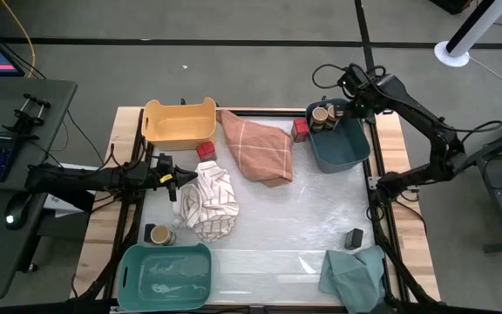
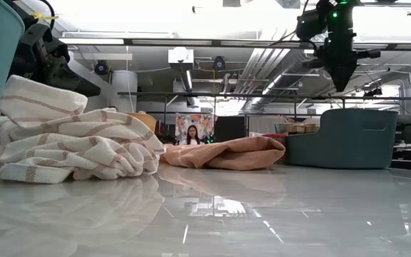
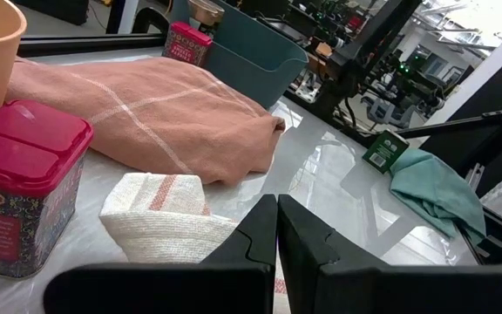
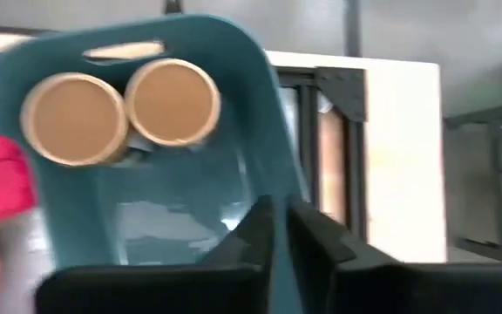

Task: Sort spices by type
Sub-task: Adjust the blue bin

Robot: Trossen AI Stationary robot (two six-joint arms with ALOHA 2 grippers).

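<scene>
Bare table centre [image 1: 295, 218], striped cloth [image 1: 207, 202] left, orange cloth [image 1: 258, 146] behind, blue bin [image 1: 342, 150] far right
</scene>
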